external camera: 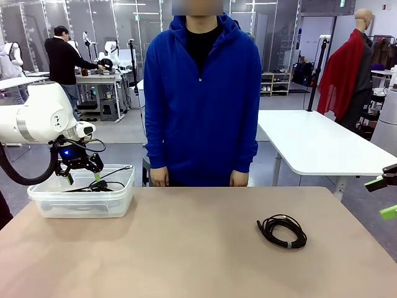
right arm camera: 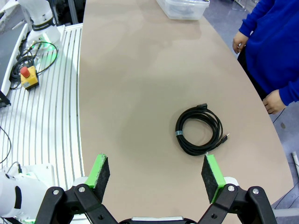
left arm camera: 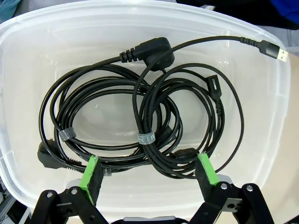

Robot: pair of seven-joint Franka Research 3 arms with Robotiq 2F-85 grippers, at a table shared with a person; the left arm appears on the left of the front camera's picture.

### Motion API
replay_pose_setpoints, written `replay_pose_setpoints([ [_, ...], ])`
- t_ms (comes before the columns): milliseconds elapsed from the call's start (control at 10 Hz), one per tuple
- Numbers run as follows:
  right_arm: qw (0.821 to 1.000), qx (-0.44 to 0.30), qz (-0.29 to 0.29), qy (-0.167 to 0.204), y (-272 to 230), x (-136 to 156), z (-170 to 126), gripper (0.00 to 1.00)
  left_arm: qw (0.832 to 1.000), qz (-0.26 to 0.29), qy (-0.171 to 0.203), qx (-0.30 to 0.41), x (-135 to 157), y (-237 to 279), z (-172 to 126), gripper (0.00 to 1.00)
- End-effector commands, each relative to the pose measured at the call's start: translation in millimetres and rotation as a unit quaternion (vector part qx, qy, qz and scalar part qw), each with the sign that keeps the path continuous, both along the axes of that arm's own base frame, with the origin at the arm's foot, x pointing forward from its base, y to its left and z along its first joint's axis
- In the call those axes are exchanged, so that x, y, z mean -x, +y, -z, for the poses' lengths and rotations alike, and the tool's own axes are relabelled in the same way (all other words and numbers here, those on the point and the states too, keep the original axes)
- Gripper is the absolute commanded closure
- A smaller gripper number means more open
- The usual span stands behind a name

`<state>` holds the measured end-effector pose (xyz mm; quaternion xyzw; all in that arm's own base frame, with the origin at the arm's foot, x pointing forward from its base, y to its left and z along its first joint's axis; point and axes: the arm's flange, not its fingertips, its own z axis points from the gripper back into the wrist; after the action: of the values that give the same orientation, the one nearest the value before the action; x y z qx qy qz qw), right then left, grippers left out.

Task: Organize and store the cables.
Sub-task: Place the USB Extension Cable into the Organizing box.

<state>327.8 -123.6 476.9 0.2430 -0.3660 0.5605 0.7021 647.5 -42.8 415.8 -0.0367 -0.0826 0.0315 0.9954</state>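
Over the tabletop's far left corner you have the left gripper (external camera: 82,177) hanging above a clear plastic bin (external camera: 43,203), its jaws spread apart and holding nothing. From the left wrist view, the left gripper's green pads (left arm camera: 91,171) stand wide on either side of the bin's contents, above the cords rather than touching them as far as you can tell. Inside the bin (left arm camera: 28,56) lie two coiled cables: a rubber-sheathed power cord (left arm camera: 60,100) bound with a grey tie, its plug resting toward one wall, and a braided USB cable (left arm camera: 187,93) also bound with a tie, overlapping the first coil. The USB cable's metal connector pokes over the bin's rim.

Toward the tabletop's right side, roughly midway between its near and far edges, you will find a third coiled cable (external camera: 282,231) lying flat and alone on the bare tabletop (external camera: 186,248). The right gripper (external camera: 384,197) sits at the tabletop's right edge, jaws apart and empty. In the right wrist view that cable (right arm camera: 198,129) lies well ahead of the open right gripper (right arm camera: 156,176), apart from its pads.

At the far edge stands a person in a blue hoodie (external camera: 201,99), hands hanging at the sides just behind the tabletop.
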Motion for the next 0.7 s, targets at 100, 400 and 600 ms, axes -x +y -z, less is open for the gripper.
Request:
replay_pose_setpoints([
  [100,1.0,-0.004,-0.001,-0.003,0.4,0.6,0.7,0.0,1.0,-0.01,0.001,0.003,-0.1,0.0,0.5,0.0],
  [400,1.0,-0.004,-0.001,-0.003,0.4,0.6,0.7,0.0,1.0,-0.01,0.001,0.003,-0.1,0.0,0.5,0.0],
  [600,1.0,-0.004,-0.001,-0.003,0.4,0.6,0.7,0.0,1.0,0.0,0.0,0.0,0.0,0.0,0.0,0.0],
])
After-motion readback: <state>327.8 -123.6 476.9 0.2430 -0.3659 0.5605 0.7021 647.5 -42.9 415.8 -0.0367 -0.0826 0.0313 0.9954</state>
